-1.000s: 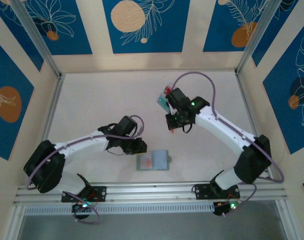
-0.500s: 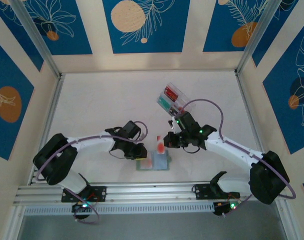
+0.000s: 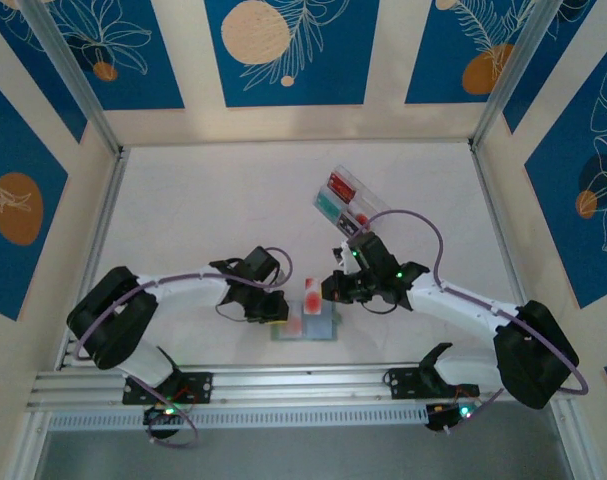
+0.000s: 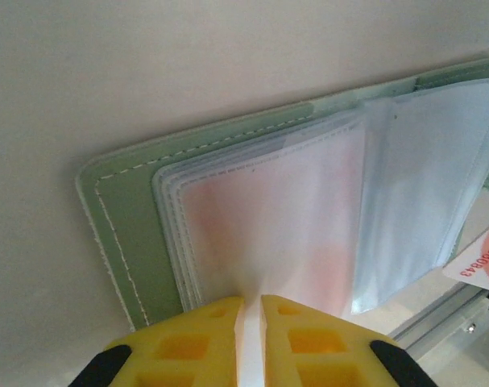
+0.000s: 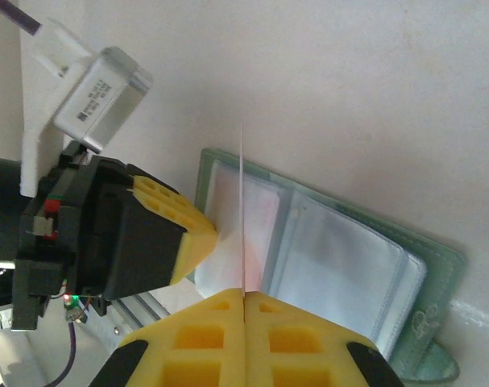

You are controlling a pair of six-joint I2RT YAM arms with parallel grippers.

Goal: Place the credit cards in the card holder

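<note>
Right hand (image 5: 244, 297) grips upright red card (image 3: 311, 293); left hand (image 4: 248, 305) pinches card holder (image 4: 127, 218).

**Robot manipulation cell in a laboratory, as I see it from my remote station.** A white tabletop (image 3: 203, 220) is boxed in by aluminium posts (image 3: 68, 75) and by wall panels (image 3: 283, 50) printed in blue with orange discs and pale leaf outlines. Along the tabletop's near edge runs a slotted aluminium rail (image 3: 303, 385). The bases of my two white arms, the left arm (image 3: 183, 288) and the right arm (image 3: 463, 300), are bolted to it. Purple cables (image 3: 415, 213) loop along both arms.
</note>
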